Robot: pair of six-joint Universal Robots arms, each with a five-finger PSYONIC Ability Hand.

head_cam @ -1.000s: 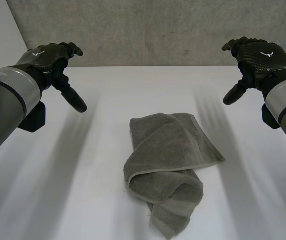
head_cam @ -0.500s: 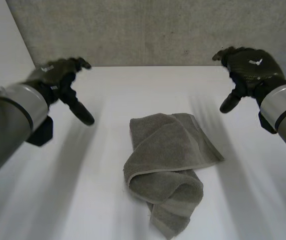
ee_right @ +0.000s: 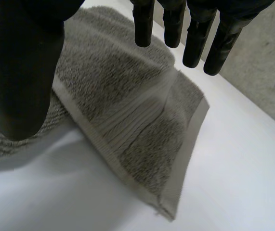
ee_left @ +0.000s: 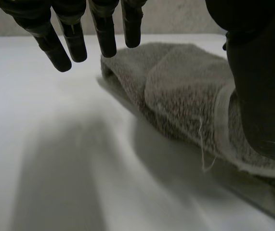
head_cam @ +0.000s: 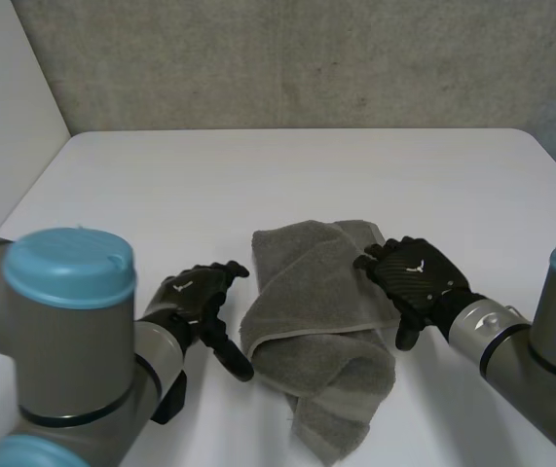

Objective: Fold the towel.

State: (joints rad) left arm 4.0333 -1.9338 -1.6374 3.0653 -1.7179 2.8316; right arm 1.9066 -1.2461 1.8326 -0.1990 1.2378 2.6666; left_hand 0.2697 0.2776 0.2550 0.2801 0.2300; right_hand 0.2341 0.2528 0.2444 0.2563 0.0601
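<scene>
A plain white worktop (head_cam: 287, 175) is seen in the head view, smooth and matte, with its far right corner rounded off. A grey concrete wall (head_cam: 307, 58) is set right behind the far edge, kinda rough and speckled all over. Along the left side a white panel (head_cam: 5, 107) is stood upright, meeting the wall at the back corner. The same worktop and a strip of that wall are picked up in both wrist views too.

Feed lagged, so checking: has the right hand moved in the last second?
Yes. The right hand has come down and inward, from up near the back wall to the right edge of the towel, which has stayed put.
</scene>
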